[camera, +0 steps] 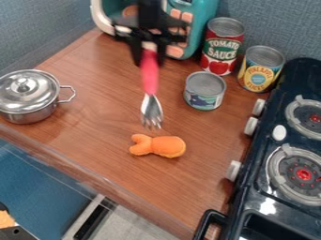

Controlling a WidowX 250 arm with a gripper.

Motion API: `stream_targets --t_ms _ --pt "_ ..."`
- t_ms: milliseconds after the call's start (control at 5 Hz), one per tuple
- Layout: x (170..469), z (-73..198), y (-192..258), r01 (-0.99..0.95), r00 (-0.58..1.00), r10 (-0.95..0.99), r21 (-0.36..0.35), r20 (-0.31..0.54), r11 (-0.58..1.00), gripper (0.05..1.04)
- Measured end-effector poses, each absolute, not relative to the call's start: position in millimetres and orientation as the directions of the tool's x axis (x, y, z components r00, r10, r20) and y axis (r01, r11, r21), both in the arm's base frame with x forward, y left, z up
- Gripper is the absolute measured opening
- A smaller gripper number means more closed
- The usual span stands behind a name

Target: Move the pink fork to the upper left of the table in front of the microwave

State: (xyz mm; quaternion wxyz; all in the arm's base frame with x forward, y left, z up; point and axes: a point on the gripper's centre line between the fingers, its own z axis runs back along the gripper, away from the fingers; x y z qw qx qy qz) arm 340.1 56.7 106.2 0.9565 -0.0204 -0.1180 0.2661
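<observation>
Pincer (149, 52) above the wooden tabletop (94, 101), grasping the pink fork (149, 75), tines downward, in front of a teal microwave (201, 28). Left to right: lidded metal pot (28, 101), orange soft toy (166, 146), three cans (203, 91), black stove (260, 154).

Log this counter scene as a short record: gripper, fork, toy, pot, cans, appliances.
gripper: black gripper at the top of the view, overlapping the microwave
held: pink fork, by its handle end, tines toward the camera
toy: orange plush toy, on the table just below the tines in view
pot: lidded metal pot, left
cans: tomato sauce can, yellow-labelled can, shorter can nearer the camera
stove: black stove, right
</observation>
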Motion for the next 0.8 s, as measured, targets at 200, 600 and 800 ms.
stream_targets --t_ms 200,600,800 --pt "355 98 100 -0.671 0.716 0.686 -0.142 0.132 0.728 0.41" --pt "394 60 158 -0.835 0.545 0.838 -0.072 0.024 0.545 0.41" --pt "404 46 169 -0.864 0.502 0.865 -0.026 0.017 0.502 0.411"
